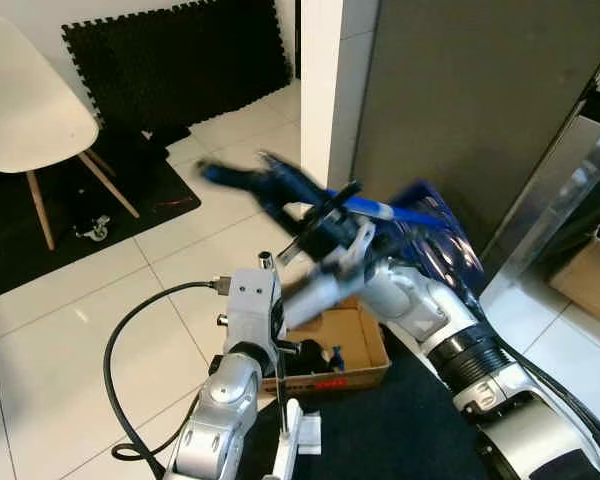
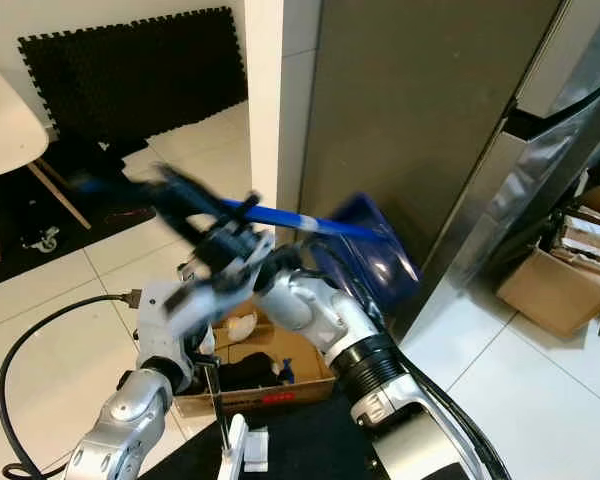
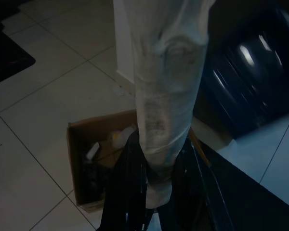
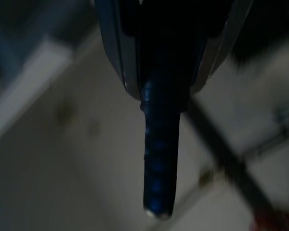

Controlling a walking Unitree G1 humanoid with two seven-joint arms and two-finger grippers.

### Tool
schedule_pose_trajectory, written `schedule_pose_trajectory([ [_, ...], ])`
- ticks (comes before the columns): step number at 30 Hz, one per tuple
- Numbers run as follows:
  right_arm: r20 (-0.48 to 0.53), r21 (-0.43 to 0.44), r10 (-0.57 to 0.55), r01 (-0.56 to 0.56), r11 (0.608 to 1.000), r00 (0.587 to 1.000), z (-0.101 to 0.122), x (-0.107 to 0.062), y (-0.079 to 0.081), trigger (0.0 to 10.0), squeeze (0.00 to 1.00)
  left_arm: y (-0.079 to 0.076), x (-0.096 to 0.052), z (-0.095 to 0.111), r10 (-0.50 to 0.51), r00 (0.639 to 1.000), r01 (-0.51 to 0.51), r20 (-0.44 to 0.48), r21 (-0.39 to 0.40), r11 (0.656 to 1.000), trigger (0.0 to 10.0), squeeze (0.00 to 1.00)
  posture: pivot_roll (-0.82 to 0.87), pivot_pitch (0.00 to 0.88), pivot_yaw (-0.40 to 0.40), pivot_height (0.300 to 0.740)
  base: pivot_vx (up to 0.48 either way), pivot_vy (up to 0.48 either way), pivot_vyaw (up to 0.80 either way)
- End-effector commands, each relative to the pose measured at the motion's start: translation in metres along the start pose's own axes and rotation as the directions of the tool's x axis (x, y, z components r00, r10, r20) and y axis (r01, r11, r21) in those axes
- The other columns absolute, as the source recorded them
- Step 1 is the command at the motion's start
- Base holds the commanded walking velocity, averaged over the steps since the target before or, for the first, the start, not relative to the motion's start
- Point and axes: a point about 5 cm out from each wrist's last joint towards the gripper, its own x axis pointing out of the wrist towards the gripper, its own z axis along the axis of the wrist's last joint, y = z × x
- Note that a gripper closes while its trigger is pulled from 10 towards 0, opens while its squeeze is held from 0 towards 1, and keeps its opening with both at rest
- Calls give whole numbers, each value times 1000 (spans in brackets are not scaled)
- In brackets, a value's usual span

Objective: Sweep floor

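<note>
I hold a blue dustpan (image 1: 435,235) up at centre frame, its scoop against the grey panel (image 1: 460,90) and its blue handle (image 1: 365,207) reaching left into my right hand (image 1: 325,225), which is clenched on it. In the right wrist view the handle (image 4: 160,163) sticks out from between my dark fingers (image 4: 111,43). The far end of the hand is smeared with motion blur toward the upper left.

My left hand (image 3: 156,192) sits low in the frame, its two black fingers (image 3: 123,187) closed on a pale, grubby pole (image 3: 166,86) that rises out of them.

Below both arms, at lower centre, a small open cardboard box (image 1: 365,345) lies on the white tiled floor (image 1: 60,340), with dark and pale odds inside. A black cable (image 1: 120,340) loops at lower left. A white chair (image 1: 30,100) stands at upper left on a black mat (image 1: 170,60). Another cardboard box (image 2: 545,285) sits at the right edge.
</note>
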Motion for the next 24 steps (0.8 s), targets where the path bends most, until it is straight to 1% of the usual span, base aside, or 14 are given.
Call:
schedule_pose_trajectory([
  [1,-206,29,-50,57,998,977,-29,-14,-11,10000,0,-4,0,2,-8,1000,8,13,-8,1000,10000,0,140,134,-34,740,0,0,0],
  [4,-328,42,-124,146,988,936,-47,-25,-23,10000,0,-4,0,2,-8,1000,8,13,-9,1000,10000,0,140,134,-34,740,0,0,0],
  [7,-487,67,-174,236,970,856,-70,-44,-37,10000,0,-5,0,1,-11,1000,11,10,-10,1000,10000,0,133,133,-31,740,0,0,0],
  [10,-524,81,-180,259,962,833,-74,-49,-38,10000,0,-5,-1,1,-11,1000,11,10,-10,1000,10000,0,133,133,-31,740,0,0,0],
  [11,-620,122,-203,348,929,758,-87,-63,-42,10000,0,-5,0,1,-13,1000,13,11,-9,1000,10000,0,133,130,-32,740,0,0,0],
  [13,-688,130,-225,422,897,690,-95,-77,-46,10000,0,-5,0,2,-12,1000,12,13,-9,1000,10000,0,135,129,-33,740,0,0,0],
  [14,-705,127,-233,442,888,670,-97,-81,-47,10000,0,-5,0,2,-12,1000,12,13,-9,1000,10000,0,135,129,-33,740,0,0,0],
  [16,-781,104,-265,536,838,566,-107,-104,-54,10000,0,-3,0,2,-7,1000,7,15,-9,1000,10000,0,136,127,-33,740,0,0,0],
  [17,-781,104,-265,536,838,566,-107,-104,-54,10000,0,-3,0,2,-7,1000,7,15,-9,1000,10000,0,136,127,-33,740,0,0,0],
  [18,-818,96,-268,579,809,509,-112,-115,-56,10000,0,-2,-1,2,-4,1000,4,15,-8,1000,10000,0,135,126,-32,740,0,0,0],
  [19,-818,96,-268,579,809,509,-112,-115,-56,10000,0,-2,-1,2,-4,1000,4,15,-8,1000,10000,0,135,126,-32,740,0,0,0],
  [21,-869,68,-271,641,765,415,-119,-138,-61,10000,0,-1,-2,1,-2,1000,2,16,-8,1000,10000,0,128,124,-28,740,0,0,0],
  [22,-869,68,-271,641,765,415,-119,-138,-61,10000,0,-1,-2,1,-2,1000,2,16,-8,1000,10000,0,128,124,-28,740,0,0,0],
  [24,-902,51,-252,666,744,350,-123,-165,-64,10000,0,1,-3,0,-2,1000,3,15,-10,1000,10000,0,122,123,-24,740,0,0,0],
])
